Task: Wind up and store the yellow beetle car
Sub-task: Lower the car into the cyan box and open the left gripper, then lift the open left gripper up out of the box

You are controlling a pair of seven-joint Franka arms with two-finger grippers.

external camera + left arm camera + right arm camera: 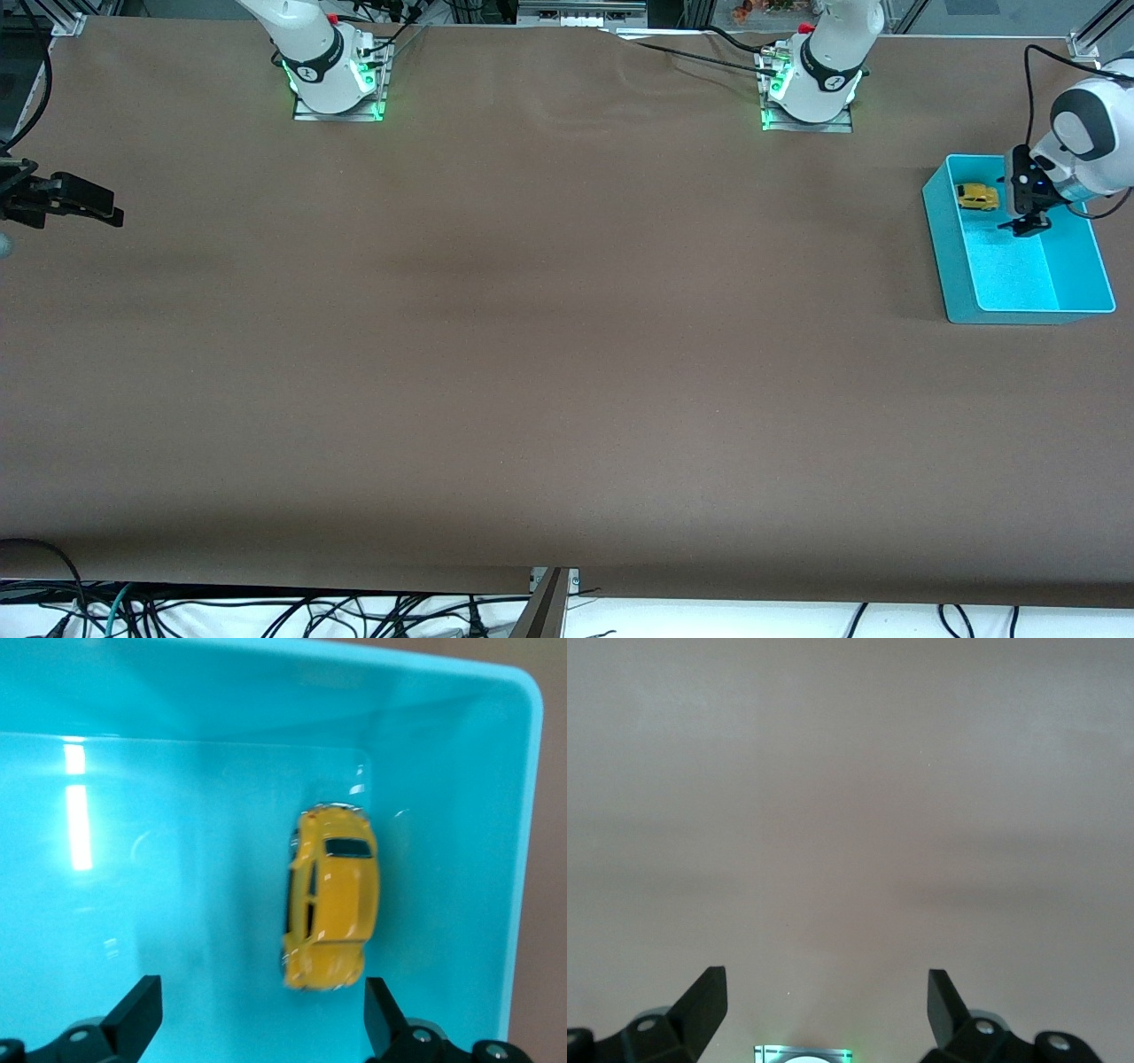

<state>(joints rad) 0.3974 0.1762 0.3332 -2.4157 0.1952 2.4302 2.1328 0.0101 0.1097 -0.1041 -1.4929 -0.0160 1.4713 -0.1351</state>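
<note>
The yellow beetle car [976, 197] lies on the floor of the turquoise bin [1010, 312] at the left arm's end of the table, close to a corner; it also shows in the left wrist view [330, 897]. My left gripper [1026, 224] hangs open and empty over the bin's inside, beside the car and apart from it; its gripper [261, 1014] shows both fingers spread wide. My right gripper [84, 202] waits over the table's edge at the right arm's end, open and empty, as the right wrist view [827, 1001] shows.
The bin's walls [527, 815] rise around the car. The brown table [532, 354] spreads between the two arm bases [337, 80]. Cables hang along the table's near edge.
</note>
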